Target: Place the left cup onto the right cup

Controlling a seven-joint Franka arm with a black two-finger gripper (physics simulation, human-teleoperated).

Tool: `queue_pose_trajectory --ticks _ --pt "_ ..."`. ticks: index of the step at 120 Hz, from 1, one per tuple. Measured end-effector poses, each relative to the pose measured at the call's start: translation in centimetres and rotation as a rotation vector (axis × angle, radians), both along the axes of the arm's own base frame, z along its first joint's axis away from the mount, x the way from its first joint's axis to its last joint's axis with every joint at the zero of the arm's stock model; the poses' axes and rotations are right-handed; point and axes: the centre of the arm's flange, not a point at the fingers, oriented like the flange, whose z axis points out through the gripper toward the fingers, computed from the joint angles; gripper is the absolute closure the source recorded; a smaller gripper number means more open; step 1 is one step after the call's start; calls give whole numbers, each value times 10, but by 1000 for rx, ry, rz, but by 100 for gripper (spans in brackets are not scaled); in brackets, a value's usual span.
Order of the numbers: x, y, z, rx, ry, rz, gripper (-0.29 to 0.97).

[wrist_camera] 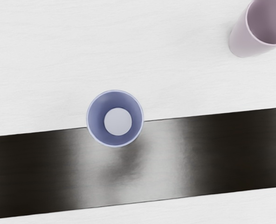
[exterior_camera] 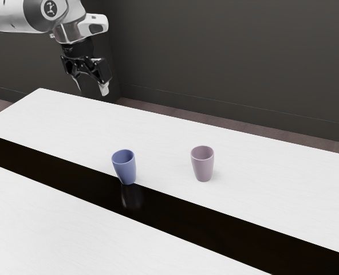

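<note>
Hovering high, your tool (exterior_camera: pixel 91 86) stands wide, empty; blue cup (wrist_camera: pixel 114 118) upright almost straight beneath it, pink cup (wrist_camera: pixel 261 25) off aside. Descend off-centre and you could topple it

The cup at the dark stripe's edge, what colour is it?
That cup is periwinkle blue, shown best in the wrist view.

Exterior camera: off to my side, raised, angled down across surface (exterior_camera: pixel 261 172), mid-distance. My wrist camera: high, looking straight down. Both share blue cup (exterior_camera: pixel 124 166), mauve cup (exterior_camera: pixel 202 163), dark stripe (exterior_camera: pixel 55 166).
</note>
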Motion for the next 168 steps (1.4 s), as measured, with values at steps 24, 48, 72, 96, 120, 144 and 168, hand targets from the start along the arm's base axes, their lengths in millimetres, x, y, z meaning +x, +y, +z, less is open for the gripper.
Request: queue_pose_trajectory --ticks 24,48,72,96,120,144,168 --pt "1 1 0 1 -2 1 0" --pt "1 0 0 -2 -3 0 0" --pt "3 -1 -8 -8 11 3 0" --pt "7 -15 -29 -41 43 2 0" --pt "5 -42 -62 -41 83 -21 0" --pt "18 -38 -104 -35 95 -13 0" --pt "31 -36 -129 -31 101 -16 0"
